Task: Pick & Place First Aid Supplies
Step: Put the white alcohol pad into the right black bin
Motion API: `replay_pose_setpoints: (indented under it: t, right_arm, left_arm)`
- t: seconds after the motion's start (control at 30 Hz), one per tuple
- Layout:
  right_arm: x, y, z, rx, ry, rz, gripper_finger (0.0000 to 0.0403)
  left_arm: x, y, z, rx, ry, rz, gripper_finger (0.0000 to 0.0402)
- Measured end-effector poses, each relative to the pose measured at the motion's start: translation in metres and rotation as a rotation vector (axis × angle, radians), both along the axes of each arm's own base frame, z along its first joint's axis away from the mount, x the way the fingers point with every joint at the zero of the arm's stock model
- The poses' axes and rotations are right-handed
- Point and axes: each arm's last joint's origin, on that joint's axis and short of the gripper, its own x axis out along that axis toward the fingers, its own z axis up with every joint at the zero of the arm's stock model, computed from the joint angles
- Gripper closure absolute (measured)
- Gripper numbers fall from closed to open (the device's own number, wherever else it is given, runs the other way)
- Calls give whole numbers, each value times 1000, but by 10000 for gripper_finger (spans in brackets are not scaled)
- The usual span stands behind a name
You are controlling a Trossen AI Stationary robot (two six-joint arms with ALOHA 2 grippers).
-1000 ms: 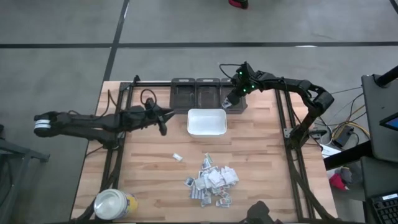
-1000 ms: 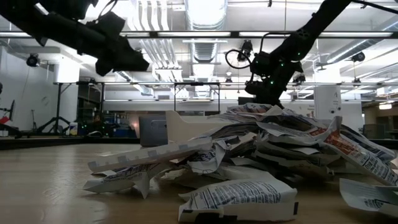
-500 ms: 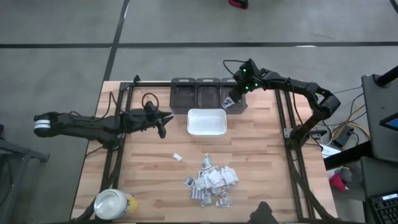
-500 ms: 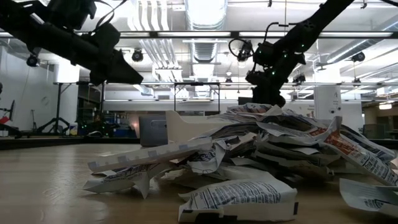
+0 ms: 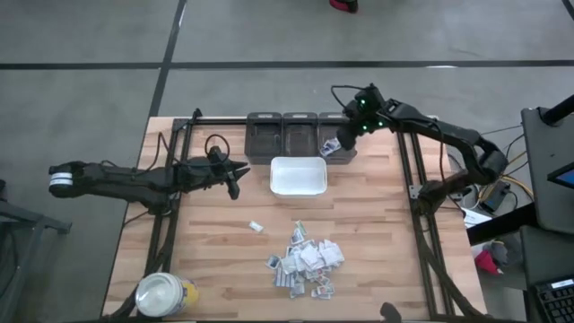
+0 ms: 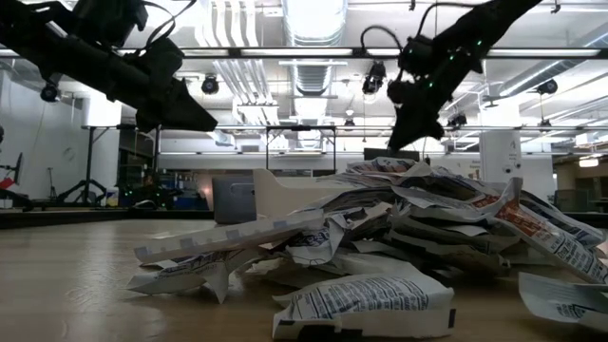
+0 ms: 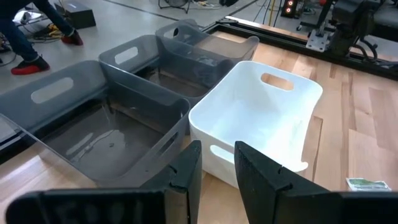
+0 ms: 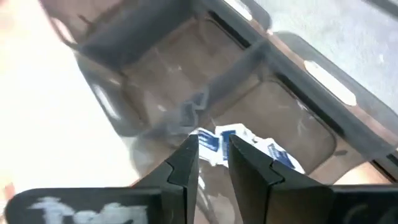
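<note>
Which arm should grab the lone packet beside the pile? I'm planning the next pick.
Probably left. The left gripper hovers empty beside the white tray, on the lone packet's side; the right gripper is farther off, over the rightmost grey bin.

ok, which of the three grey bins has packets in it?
The rightmost grey bin, directly under the right tool: white-and-blue packets lie in it. The other two look empty.
</note>
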Motion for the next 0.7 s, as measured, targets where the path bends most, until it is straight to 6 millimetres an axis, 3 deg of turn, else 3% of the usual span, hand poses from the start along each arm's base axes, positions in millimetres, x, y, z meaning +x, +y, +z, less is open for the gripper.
replay_pose_setpoints:
  t: [0.17,0.37,0.53,0.7]
  right_arm:
    - [0,31,16,-27,-57,69,331]
    - [2,87,30,-25,-133,213,331]
    - [2,133,32,-3,-167,370,323]
    - [5,167,26,15,-161,513,318]
  left_arm:
    - [0,0,0,-1,5,0,305]
    - [0,0,0,-1,4,0,305]
    - [0,0,0,-1,4,0,305]
    - [0,0,0,-1,4,0,305]
